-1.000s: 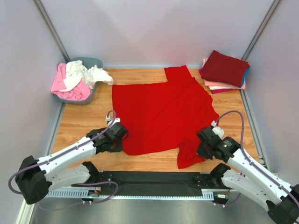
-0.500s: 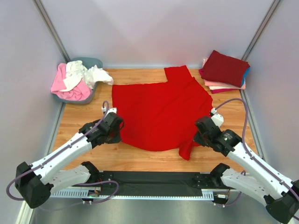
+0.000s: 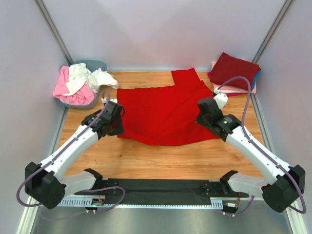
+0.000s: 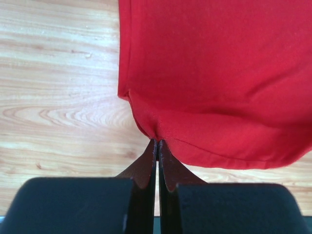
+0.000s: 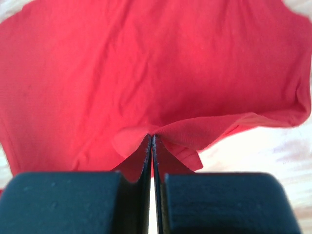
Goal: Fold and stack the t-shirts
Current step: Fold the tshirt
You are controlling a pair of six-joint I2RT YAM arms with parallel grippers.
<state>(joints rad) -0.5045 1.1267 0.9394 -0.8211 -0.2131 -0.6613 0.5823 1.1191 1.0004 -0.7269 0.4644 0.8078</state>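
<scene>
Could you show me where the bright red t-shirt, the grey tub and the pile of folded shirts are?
bright red t-shirt (image 3: pixel 165 109): overhead view, middle of the spread cloth.
grey tub (image 3: pixel 99 64): overhead view, its far rim.
pile of folded shirts (image 3: pixel 235 69): overhead view, dark red shirt on top.

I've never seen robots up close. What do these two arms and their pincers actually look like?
The left arm and right arm are slim white tubes linked by chunky black joints. A thin purple-grey cable loops loosely along each. The left gripper and right gripper each end in two flat black fingers tapering to a thin edge, set on squarish black blocks.
</scene>
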